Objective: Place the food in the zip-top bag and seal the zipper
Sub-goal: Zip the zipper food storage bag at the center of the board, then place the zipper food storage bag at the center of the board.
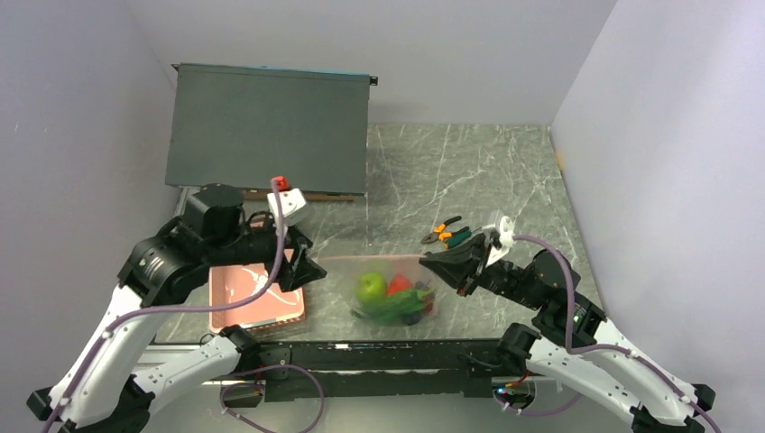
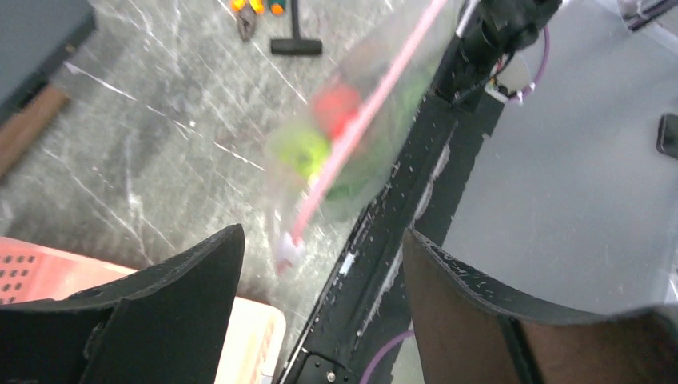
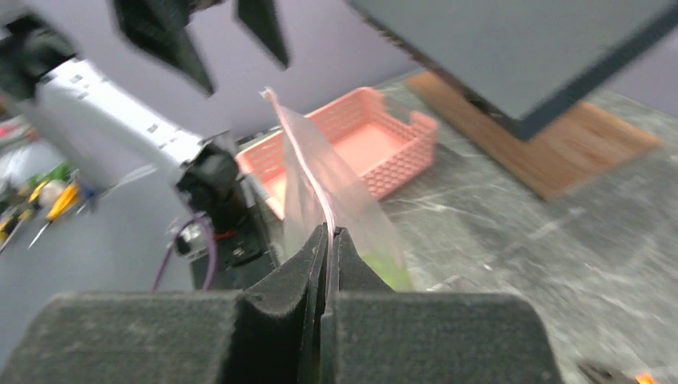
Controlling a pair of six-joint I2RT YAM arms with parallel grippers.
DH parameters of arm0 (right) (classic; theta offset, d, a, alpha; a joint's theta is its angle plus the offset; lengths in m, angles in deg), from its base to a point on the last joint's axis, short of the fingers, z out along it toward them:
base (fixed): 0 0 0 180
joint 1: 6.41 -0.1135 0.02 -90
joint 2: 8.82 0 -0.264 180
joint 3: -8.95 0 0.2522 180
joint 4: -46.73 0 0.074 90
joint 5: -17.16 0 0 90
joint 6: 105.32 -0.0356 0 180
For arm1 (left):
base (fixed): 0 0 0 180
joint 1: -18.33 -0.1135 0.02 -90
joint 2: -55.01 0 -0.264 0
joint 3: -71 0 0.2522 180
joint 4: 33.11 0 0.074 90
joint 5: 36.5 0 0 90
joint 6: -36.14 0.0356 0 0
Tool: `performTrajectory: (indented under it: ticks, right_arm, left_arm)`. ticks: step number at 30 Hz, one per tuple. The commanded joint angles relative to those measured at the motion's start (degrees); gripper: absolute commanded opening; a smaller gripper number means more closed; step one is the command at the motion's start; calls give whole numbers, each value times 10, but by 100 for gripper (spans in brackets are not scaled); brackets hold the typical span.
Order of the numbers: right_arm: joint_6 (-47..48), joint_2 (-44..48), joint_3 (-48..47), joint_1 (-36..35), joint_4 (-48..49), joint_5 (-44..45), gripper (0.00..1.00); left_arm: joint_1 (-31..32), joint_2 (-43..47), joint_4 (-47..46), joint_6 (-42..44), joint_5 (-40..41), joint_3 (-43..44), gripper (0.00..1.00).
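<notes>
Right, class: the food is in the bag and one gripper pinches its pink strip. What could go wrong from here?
1. Only the right gripper pinches the zipper. The left gripper stands open and clear of it, so the floppy zip-top bag may sag or twist at that free end.
2. Whether the zipper is sealed along its whole length cannot be seen. Any gap could let the green apple roll out.

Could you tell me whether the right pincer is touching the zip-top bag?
Touching. The right wrist view shows the right pincer closed on the pink zipper of the zip-top bag, the strip running between its pads.
</notes>
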State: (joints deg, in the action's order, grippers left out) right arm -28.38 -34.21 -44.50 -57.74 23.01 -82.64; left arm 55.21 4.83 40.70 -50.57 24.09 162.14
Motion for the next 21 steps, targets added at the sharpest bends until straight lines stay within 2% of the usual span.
performTrajectory:
  ticks: [1, 5, 9, 17, 19, 21]
  right_arm:
    - [26, 27, 49, 0, 147, -231, 0]
    - [8, 28, 78, 0, 167, -339, 0]
    - [-9, 10, 95, -1, 184, -366, 0]
    - [-3, -24, 99, -1, 205, -336, 0]
    - [-9, -35, 98, -1, 198, -294, 0]
    - [-26, -46, 91, -1, 174, -198, 0]
  left_arm:
    - [-2, 66, -70, -84, 45, -3, 77]
    - [-2, 131, -108, -133, 78, -24, 79]
    - [-1, 195, -152, -180, 102, -53, 80]
    - [-1, 266, -194, -237, 111, -93, 81]
    - [-2, 271, -189, -240, 121, -96, 81]
    - [-2, 275, -188, -244, 128, -98, 81]
